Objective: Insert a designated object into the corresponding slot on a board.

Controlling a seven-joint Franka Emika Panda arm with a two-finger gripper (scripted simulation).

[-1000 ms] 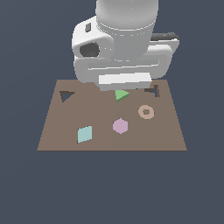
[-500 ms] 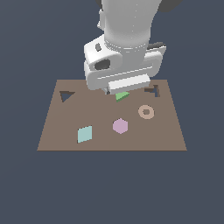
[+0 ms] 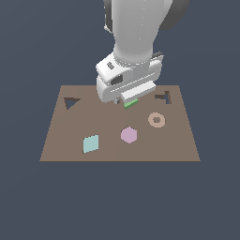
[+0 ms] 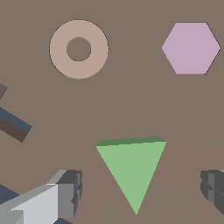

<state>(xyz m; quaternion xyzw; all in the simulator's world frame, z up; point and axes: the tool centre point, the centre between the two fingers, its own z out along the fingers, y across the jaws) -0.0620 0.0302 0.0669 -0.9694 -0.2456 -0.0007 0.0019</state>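
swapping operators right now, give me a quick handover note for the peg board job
Gripper: open, low over the board, fingers either side of the green triangle, not closed on it.
Green triangle: flat on the board, near the T-shaped cut-out.
Triangular slot: empty, far corner at the exterior view's left.
Done: approach only.
Left: grasp, lift, carry to slot, insert.

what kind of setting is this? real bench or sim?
Almost certainly a simulated shape-sorting setup, not a real bench. The brown board floats on a featureless dark blue backdrop, the green triangle and lilac hexagon are flat, untextured colours, and the end effector is blocky, evenly shaded geometry.
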